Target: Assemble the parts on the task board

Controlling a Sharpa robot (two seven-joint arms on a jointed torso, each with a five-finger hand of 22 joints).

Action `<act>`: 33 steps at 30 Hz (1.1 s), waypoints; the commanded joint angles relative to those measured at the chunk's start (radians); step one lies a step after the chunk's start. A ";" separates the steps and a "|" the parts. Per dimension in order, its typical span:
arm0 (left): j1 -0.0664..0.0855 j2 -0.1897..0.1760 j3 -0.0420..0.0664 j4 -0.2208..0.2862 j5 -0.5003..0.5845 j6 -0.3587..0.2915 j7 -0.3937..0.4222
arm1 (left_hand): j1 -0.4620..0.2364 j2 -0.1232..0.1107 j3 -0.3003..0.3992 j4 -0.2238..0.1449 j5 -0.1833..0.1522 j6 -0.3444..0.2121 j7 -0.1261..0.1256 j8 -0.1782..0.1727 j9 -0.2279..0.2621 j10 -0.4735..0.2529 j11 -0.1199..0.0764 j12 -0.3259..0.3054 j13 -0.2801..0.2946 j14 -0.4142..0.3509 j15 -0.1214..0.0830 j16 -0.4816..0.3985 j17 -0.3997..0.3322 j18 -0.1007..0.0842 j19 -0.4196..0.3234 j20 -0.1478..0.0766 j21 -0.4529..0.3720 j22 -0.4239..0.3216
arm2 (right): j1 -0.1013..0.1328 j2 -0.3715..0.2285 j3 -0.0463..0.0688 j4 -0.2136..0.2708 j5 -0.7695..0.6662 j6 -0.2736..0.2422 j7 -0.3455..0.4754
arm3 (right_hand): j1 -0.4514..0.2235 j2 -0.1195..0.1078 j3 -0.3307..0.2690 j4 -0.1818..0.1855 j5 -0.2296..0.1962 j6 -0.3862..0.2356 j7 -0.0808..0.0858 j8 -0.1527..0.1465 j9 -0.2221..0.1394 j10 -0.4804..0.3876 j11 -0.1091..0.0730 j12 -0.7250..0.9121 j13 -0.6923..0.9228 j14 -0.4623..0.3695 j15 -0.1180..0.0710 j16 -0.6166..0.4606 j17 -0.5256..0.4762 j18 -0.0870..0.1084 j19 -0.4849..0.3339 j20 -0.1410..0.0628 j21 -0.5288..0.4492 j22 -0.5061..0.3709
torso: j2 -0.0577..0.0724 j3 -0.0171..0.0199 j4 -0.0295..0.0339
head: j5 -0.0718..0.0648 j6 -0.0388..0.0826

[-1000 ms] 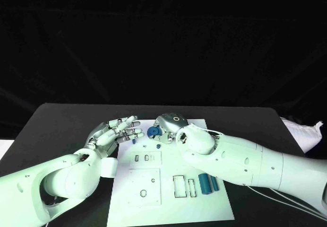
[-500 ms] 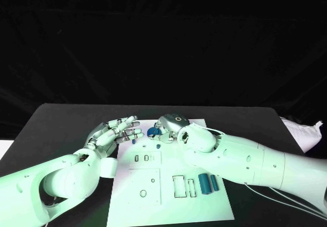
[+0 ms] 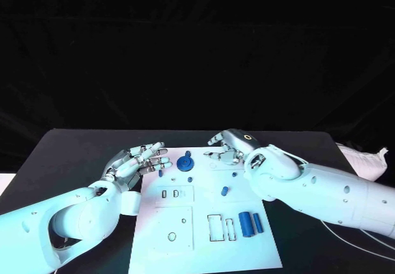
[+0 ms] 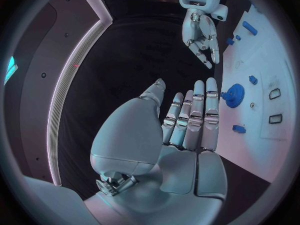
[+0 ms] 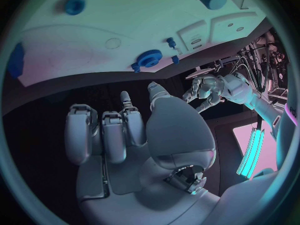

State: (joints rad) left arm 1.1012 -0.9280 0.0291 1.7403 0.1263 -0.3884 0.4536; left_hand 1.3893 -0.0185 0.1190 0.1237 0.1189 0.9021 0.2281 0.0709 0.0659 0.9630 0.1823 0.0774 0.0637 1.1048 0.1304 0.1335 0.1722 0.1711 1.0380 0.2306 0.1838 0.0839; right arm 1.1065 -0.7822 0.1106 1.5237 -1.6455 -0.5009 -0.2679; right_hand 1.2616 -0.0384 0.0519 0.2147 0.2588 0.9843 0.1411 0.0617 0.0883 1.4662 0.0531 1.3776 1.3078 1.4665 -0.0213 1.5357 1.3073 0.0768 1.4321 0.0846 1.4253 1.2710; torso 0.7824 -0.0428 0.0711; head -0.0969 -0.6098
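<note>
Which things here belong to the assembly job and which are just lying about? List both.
Job: task board; blue gear; small blue peg; two blue cylinders; left hand, right hand, both holding nothing.
Lying about: white cloth at the table's right edge.

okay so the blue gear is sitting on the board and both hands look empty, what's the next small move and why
Probably the right hand should reach for the small blue part at the board's far right edge. Both hands hold nothing, the left hand open at the board's left edge, the gear stands free at the far end, and empty outlined slots lie beside the cylinders.
</note>
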 commanded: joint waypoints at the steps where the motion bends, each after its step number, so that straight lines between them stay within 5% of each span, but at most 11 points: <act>1: 0.001 0.005 0.001 -0.014 -0.049 0.031 0.004 | 0.002 0.009 0.000 -0.009 -0.003 0.003 0.007 -0.006 -0.002 -0.001 0.004 -0.004 -0.001 -0.010 0.001 -0.007 0.002 0.008 0.005 0.002 -0.006 -0.001 | 0.013 -0.055 0.004 -0.004 0.245 0.058 0.233 | 0.069 -0.010 0.011 -0.048 -0.061 -0.003 0.004 0.002 -0.002 0.018 0.003 -0.005 0.122 0.090 0.002 0.004 0.195 -0.015 0.000 0.000 0.002 -0.003 | -0.008 0.0030 -0.0126 | 0.005 0.002; 7: 0.001 0.013 0.001 -0.028 -0.072 0.043 0.002 | 0.002 0.009 0.001 -0.011 -0.003 0.002 0.007 -0.006 -0.002 -0.001 0.004 -0.004 -0.001 -0.011 0.002 -0.009 0.002 0.008 0.005 0.002 -0.007 -0.002 | 0.022 -0.151 0.008 -0.024 0.312 0.160 0.342 | 0.125 -0.035 0.006 -0.098 -0.091 -0.005 0.007 0.002 -0.005 0.015 0.005 -0.009 0.120 0.091 0.004 0.006 0.199 -0.014 -0.002 0.003 0.000 -0.005 | -0.010 0.0075 -0.0181 | 0.000 0.005; 15: 0.000 0.018 0.000 -0.036 -0.077 0.048 0.000 | 0.002 0.010 0.001 -0.012 -0.003 0.002 0.007 -0.006 -0.002 -0.002 0.004 -0.005 -0.001 -0.012 0.002 -0.010 0.002 0.008 0.004 0.002 -0.008 -0.002 | 0.009 -0.209 0.008 -0.063 0.283 0.195 0.377 | 0.143 -0.042 0.002 -0.114 -0.093 -0.007 0.007 0.001 -0.006 0.014 0.006 -0.011 0.119 0.091 0.005 0.006 0.200 -0.014 -0.004 0.004 -0.001 -0.007 | -0.012 0.0095 -0.0185 | -0.007 0.001; 33: -0.001 0.022 0.000 -0.040 -0.078 0.051 -0.002 | 0.002 0.010 0.002 -0.014 -0.003 0.001 0.007 -0.006 -0.002 -0.003 0.005 -0.005 -0.001 -0.013 0.002 -0.011 0.002 0.008 0.004 0.003 -0.009 -0.003 | -0.027 -0.156 0.008 -0.183 0.263 0.172 0.379 | 0.156 -0.030 0.006 -0.123 -0.090 -0.013 0.010 0.001 -0.008 0.015 0.007 -0.008 0.122 0.092 0.006 0.008 0.205 -0.014 -0.003 0.004 0.000 -0.004 | -0.011 0.0065 -0.0156 | -0.011 -0.003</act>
State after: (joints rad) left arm 1.1003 -0.9086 0.0284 1.6989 0.0559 -0.3595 0.4481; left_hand 1.3893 -0.0185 0.1217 0.1155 0.1189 0.9021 0.2281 0.0710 0.0651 0.9630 0.1823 0.0775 0.0637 1.1010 0.1342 0.1238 0.1729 0.1711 1.0380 0.2306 0.1802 0.0820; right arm 1.0816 -0.9414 0.1186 1.3456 -1.3727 -0.3360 0.0991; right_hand 1.4115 -0.0714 0.0584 0.0975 0.1699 0.9776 0.1476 0.0616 0.0817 1.4661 0.0532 1.3700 1.3110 1.4666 -0.0213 1.5397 1.3079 0.0768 1.4320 0.0845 1.4253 1.2659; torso 0.7716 -0.0352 0.0550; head -0.1078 -0.6118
